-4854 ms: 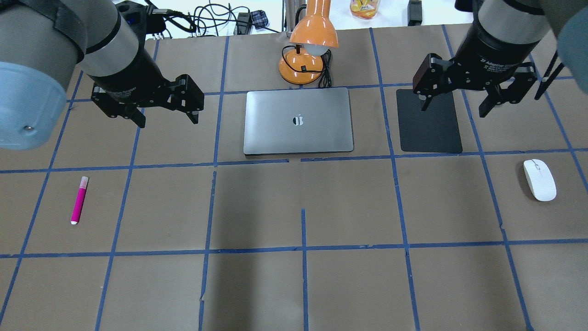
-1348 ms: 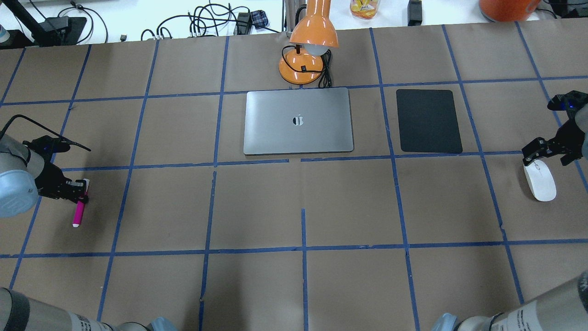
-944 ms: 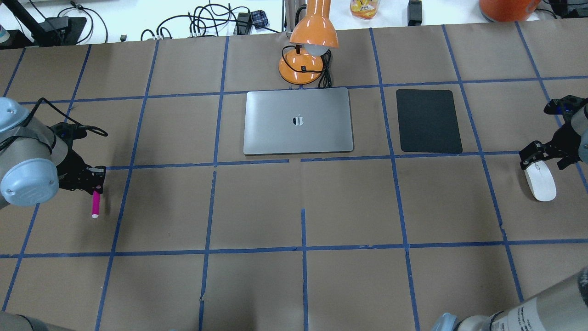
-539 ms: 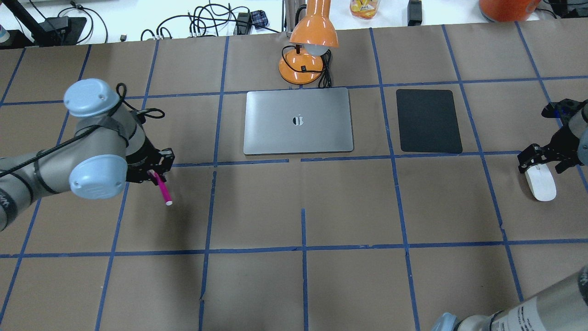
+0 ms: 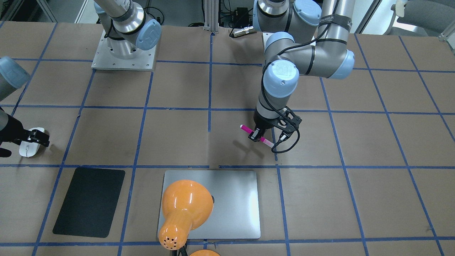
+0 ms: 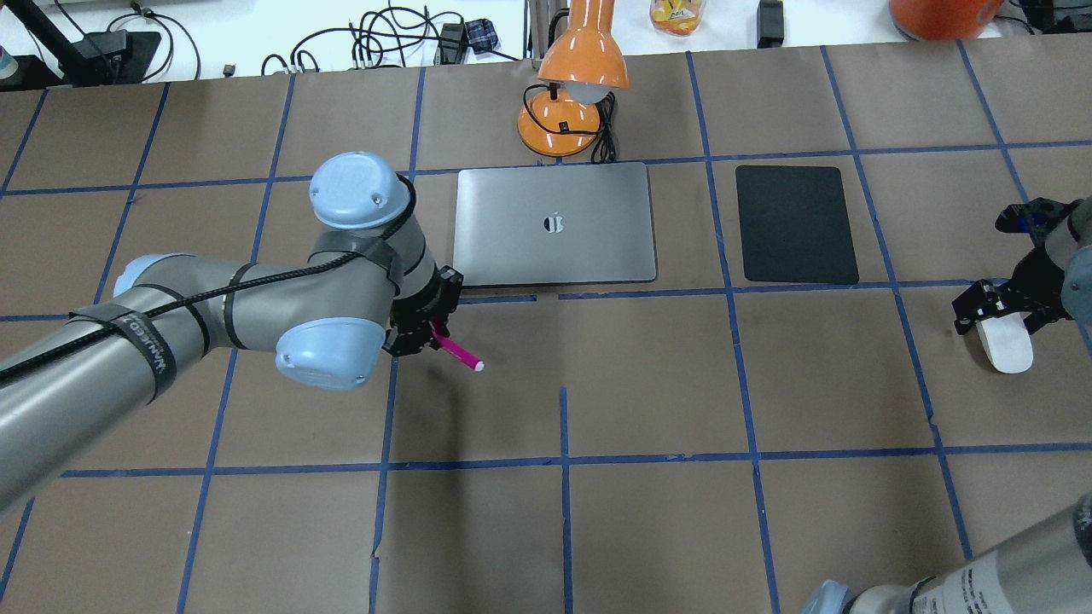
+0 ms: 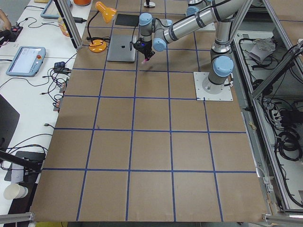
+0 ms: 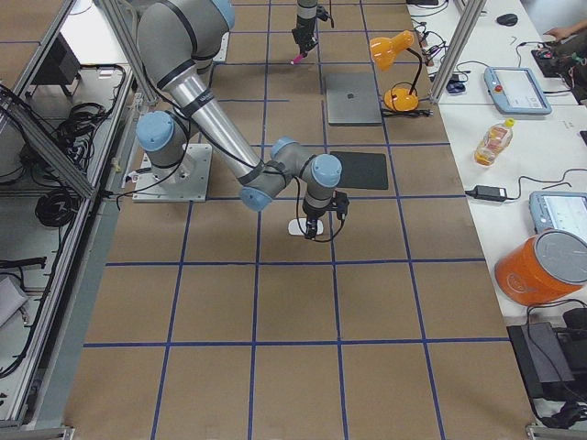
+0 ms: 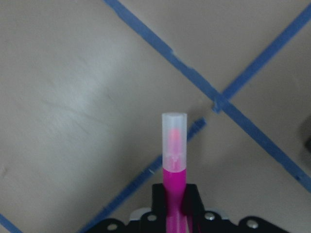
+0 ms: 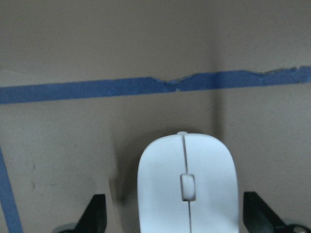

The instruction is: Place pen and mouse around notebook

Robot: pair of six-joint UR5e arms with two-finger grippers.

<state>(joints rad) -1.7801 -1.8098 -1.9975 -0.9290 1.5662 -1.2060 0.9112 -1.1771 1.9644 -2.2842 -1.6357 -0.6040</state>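
The magenta pen (image 6: 458,355) hangs just above the table, and my left gripper (image 6: 424,326) is shut on it. It is in front of the near left corner of the silver notebook (image 6: 554,247). The left wrist view shows the pen (image 9: 174,155) sticking out from between the shut fingers, pale cap end outward. The white mouse (image 6: 1007,348) lies at the far right. My right gripper (image 6: 1001,309) is low over its far end and open. In the right wrist view a finger (image 10: 95,213) stands apart from each side of the mouse (image 10: 187,184).
An orange desk lamp (image 6: 572,94) stands just beyond the notebook, and its cord lies at the base. A thin black mat (image 6: 796,223) lies to the notebook's right. Blue tape lines grid the brown table. In the front-facing view the lamp (image 5: 185,209) hides part of the notebook (image 5: 238,199).
My left arm has picked the pen up at the far left and carried it right, to the notebook's near left corner. My right gripper has moved right and come far down, to the mouse.
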